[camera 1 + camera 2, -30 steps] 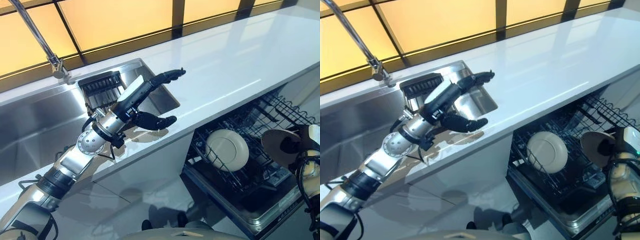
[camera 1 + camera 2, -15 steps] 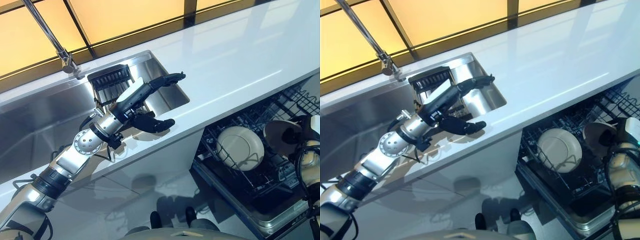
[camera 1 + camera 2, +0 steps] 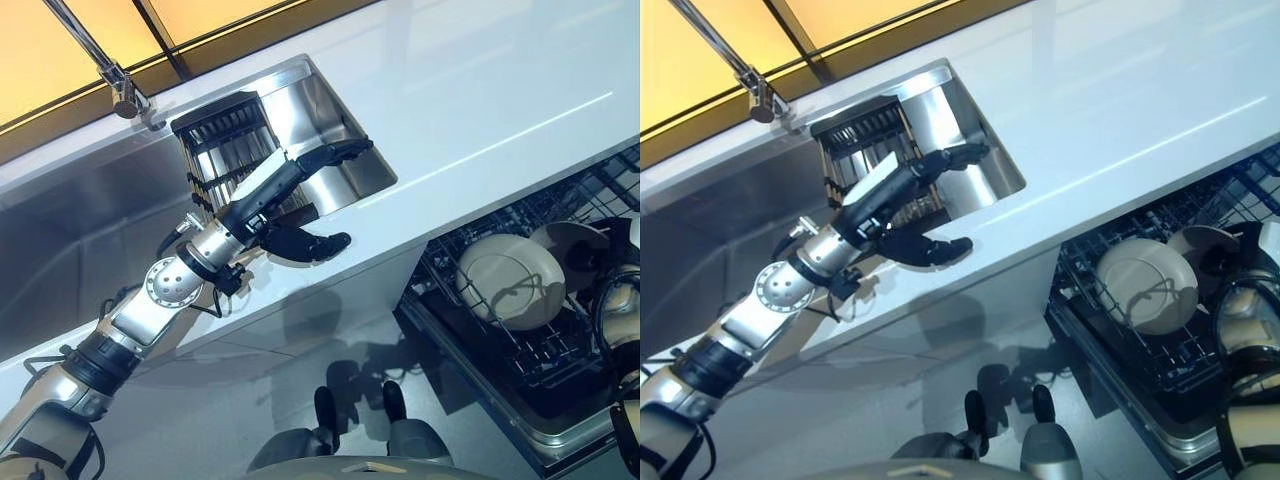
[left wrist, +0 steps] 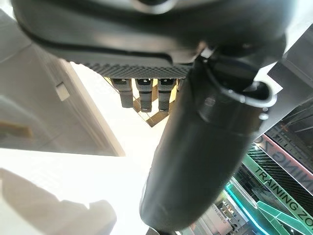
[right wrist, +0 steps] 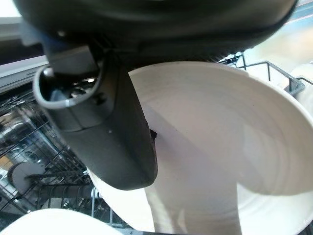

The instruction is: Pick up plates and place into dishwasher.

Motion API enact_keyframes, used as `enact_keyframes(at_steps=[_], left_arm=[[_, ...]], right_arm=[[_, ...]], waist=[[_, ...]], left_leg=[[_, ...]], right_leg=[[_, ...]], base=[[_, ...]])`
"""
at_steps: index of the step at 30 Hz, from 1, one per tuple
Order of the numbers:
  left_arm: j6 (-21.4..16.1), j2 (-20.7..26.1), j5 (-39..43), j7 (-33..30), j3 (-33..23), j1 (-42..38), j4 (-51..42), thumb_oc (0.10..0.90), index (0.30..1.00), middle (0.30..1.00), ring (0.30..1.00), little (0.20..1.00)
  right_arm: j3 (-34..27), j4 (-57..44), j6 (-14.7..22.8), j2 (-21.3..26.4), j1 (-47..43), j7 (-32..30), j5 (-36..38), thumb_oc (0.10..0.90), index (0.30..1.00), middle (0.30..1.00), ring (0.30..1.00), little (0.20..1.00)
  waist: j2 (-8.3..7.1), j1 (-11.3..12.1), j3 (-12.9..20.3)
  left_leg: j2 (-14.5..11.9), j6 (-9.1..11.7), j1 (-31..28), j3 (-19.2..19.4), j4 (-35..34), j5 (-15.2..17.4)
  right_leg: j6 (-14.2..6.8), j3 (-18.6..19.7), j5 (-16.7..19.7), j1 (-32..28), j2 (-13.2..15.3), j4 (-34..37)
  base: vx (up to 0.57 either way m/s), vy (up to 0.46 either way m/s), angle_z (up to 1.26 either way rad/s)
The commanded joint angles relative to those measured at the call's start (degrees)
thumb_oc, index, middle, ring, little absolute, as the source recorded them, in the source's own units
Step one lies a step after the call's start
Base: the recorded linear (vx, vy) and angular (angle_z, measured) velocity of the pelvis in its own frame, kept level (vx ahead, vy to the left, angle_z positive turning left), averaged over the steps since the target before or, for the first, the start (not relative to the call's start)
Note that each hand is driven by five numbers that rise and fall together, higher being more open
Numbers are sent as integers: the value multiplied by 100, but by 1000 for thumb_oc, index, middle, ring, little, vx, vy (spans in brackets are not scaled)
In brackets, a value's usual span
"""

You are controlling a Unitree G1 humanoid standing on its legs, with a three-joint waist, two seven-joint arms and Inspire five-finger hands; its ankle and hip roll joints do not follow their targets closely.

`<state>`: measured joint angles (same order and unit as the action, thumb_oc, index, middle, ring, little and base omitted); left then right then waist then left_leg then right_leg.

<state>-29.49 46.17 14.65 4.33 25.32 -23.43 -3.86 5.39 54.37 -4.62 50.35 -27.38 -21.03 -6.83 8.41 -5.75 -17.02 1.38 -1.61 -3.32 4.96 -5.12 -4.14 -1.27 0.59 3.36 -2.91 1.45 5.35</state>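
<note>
The right hand [image 5: 105, 132], thumb pinching a white plate [image 5: 215, 147], has brought it closer to the plate standing in the dishwasher rack [image 3: 520, 345]. The standing plate [image 3: 505, 283] itself has not moved. The left hand [image 3: 285, 205] still hovers with fingers spread over the sink's [image 3: 60, 250] front edge.

The right hand [image 5: 105, 142] covers part of the held plate [image 5: 220, 147], its fingers hidden behind the plate, while the dishwasher rack [image 3: 560, 340] runs past the edge and what seems another plate [image 5: 44, 221] is cut off.
</note>
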Motion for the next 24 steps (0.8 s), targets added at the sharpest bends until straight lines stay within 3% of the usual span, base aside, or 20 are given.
enact_keyframes(at_steps=[1,8,9,10,24], left_arm=[[-628,65,383,-292,-103,-858,-459,800,900,900,900,900],[-651,130,340,-308,-95,-920,-515,800,900,900,900,900],[-654,135,335,-307,-81,-927,-533,800,900,900,900,900],[-661,141,338,-301,-76,-927,-535,800,900,900,900,900],[-787,104,373,-128,-40,-811,-398,800,900,900,900,900]], right_arm=[[-18,264,107,350,-460,-392,119,100,300,300,300,200],[-39,369,245,270,-424,-292,361,100,300,300,300,200],[-56,331,276,278,-370,-356,329,353,516,516,516,453],[-66,278,267,287,-339,-403,321,800,900,900,900,900],[-275,-354,341,507,-106,-696,-36,800,900,900,900,900]], waist=[[-62,24,112],[-57,20,31],[-77,12,32],[-90,7,31],[-276,-68,159]], left_leg=[[344,-171,-168,37,12,963],[321,-157,-174,83,12,974],[312,-158,-187,102,12,985],[311,-158,-190,105,12,989],[287,-167,-283,154,12,1047]], right_leg=[[29,-109,-441,-83,-393,-35],[34,-131,-446,-76,-391,-35],[38,-136,-449,-87,-394,-35],[38,-134,-448,-89,-399,-35],[22,-57,-447,-163,-456,-35]], base=[[-58,-25,0],[-13,-6,0],[0,0,0],[0,0,0],[0,0,0]])
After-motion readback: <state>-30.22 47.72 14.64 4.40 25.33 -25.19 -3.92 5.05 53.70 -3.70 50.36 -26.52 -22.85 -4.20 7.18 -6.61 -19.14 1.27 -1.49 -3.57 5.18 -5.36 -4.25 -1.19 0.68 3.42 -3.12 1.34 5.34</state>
